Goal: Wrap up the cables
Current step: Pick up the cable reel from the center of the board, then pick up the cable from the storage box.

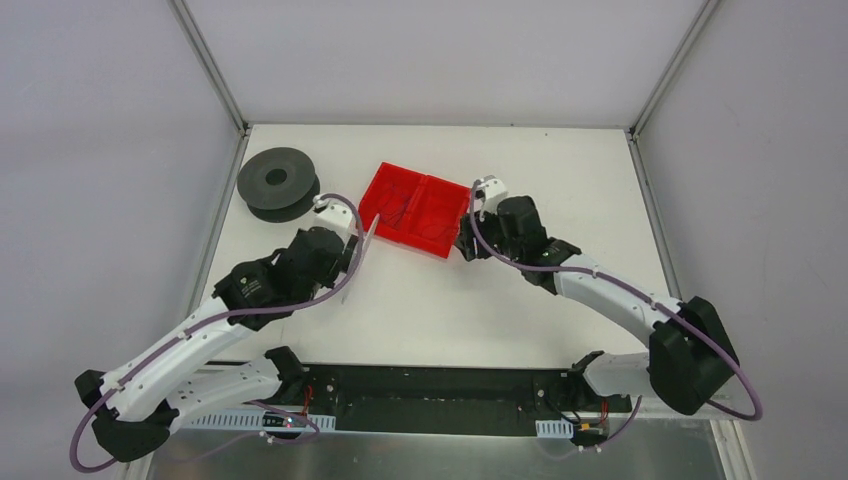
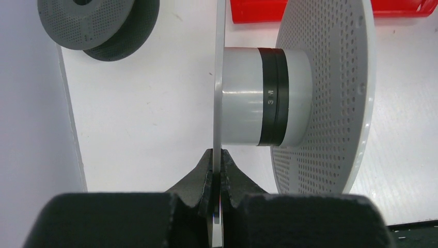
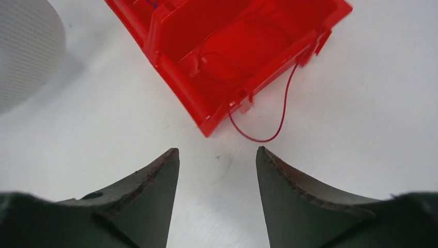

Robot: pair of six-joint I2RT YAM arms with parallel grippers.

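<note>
1. Top view: the left jaws hold a pale spool beside the red tray. The cables lie in the tray, just ahead of the right jaws.
2. Left wrist: the jaws are clamped on the spool's flange.
3. Right wrist: the jaws stand wide over the tabletop. One cable loops out of the tray just ahead.

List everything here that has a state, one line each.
left gripper: jaws shut on the white spool's flange.
right gripper: jaws open, empty, near the red bin.
white spool: gripped by one flange, no wire seen on its hub.
grey spool: lying flat, untouched.
red bin: open-topped, thin wires inside.
red cable: loose, looping outside the bin's wall.
</note>
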